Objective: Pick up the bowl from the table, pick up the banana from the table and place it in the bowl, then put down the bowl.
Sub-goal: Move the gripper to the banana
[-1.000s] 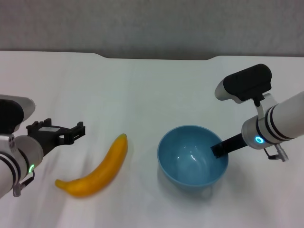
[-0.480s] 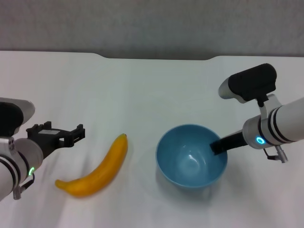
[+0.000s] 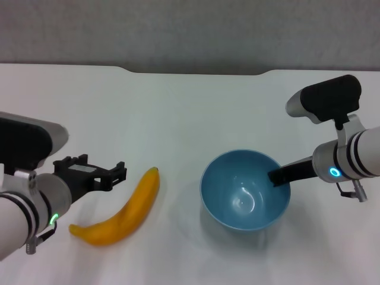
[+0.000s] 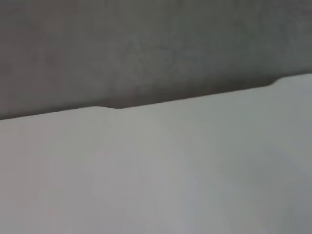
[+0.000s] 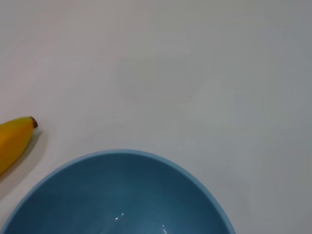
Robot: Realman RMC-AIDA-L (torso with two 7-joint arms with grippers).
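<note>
White table (image 3: 178,107) runs back to a notched far edge against a grey wall (image 3: 190,29); the left wrist view shows only these two. Blue bowl (image 3: 245,189) is gripped at its right rim by the right gripper (image 3: 279,176), with a shadow beneath it. Banana (image 3: 122,211) lies on the table left of the bowl; its dark tip shows in the right wrist view. Left gripper (image 3: 110,175) hangs open and empty just beside the banana.

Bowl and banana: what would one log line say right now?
right gripper: holds bowl rim | left gripper: open, near banana | banana: on table
</note>
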